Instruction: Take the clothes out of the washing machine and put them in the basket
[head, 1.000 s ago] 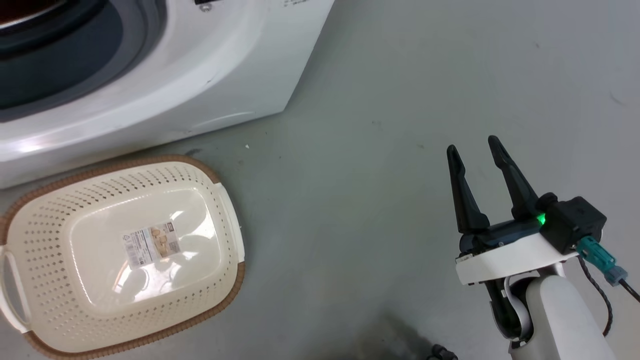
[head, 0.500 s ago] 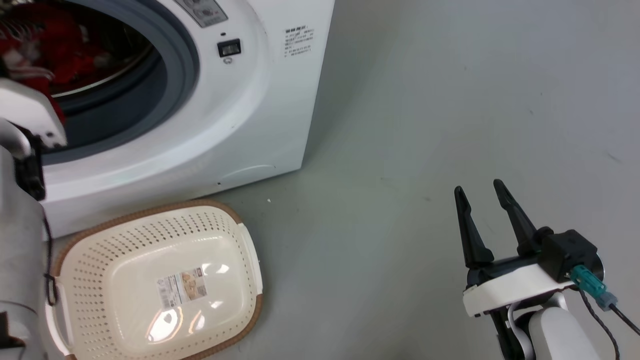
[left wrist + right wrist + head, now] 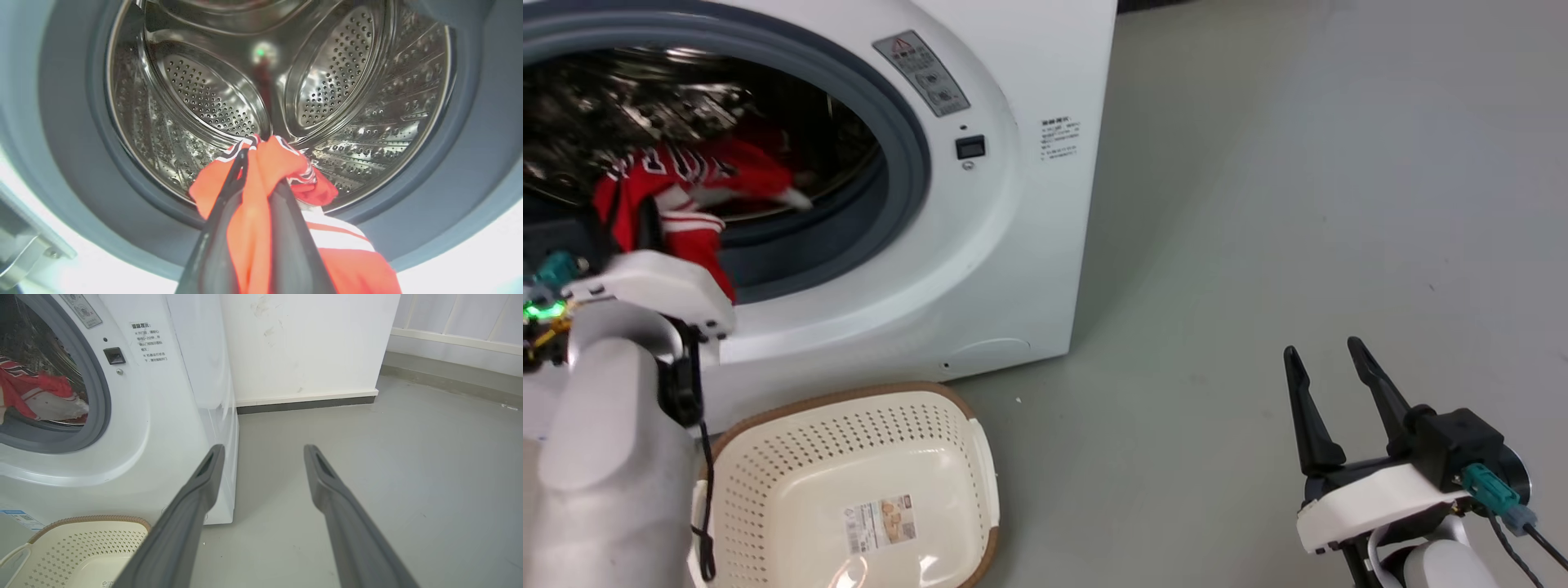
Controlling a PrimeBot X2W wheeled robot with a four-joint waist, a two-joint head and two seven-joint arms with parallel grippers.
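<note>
Left gripper (image 3: 259,169) clenched on red white-trimmed garment (image 3: 249,220) at mouth of washing machine (image 3: 1029,269), right gripper (image 3: 1323,347) spread apart, empty, above floor (image 3: 1258,204), cream basket (image 3: 792,457) before machine.

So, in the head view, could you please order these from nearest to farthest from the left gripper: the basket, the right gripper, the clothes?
1. clothes: gripped by the left gripper at the mouth of the washing machine.
2. basket: just below, in front of the machine.
3. right gripper: far off at the lower right, open.
</note>
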